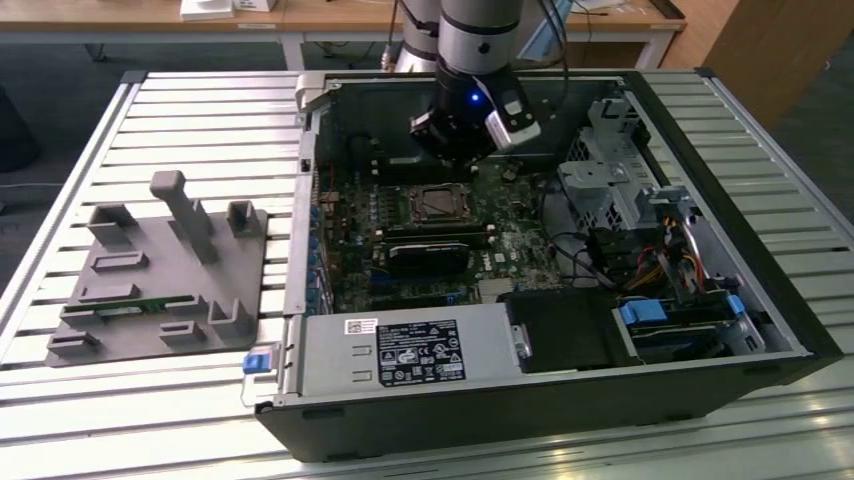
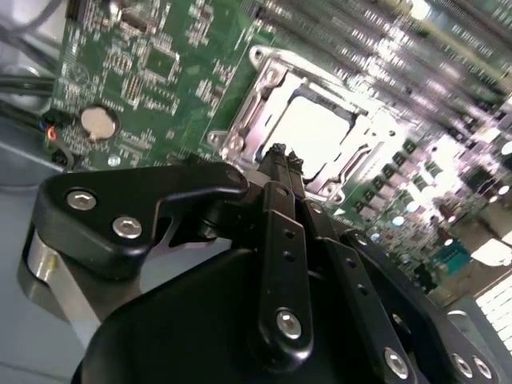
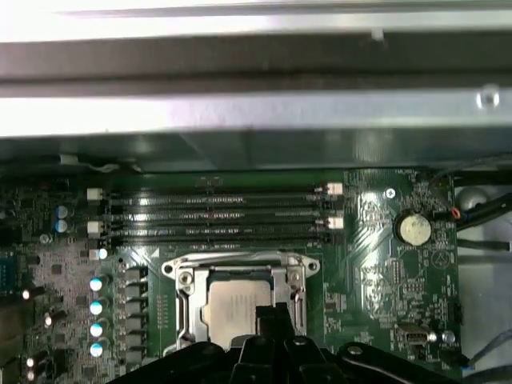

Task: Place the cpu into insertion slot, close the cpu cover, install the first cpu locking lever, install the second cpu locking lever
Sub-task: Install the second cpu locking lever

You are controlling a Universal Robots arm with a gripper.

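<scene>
While hovering just above socket: gripper point(image 2: 278, 154) fingers together, holding nothing. cpu point(image 3: 238, 308) seated in insertion slot point(image 1: 434, 204), cpu cover point(image 3: 186, 298) down. Levers likely next; best approached low, square, slow.

The shiny cpu point(image 3: 232, 308) sits inside the insertion slot point(image 3: 186, 308) on the green board point(image 3: 376, 256). The silver cpu cover point(image 3: 240, 266) frames it. The black gripper point(image 3: 270, 322) hangs right over the cpu's near edge.
</scene>
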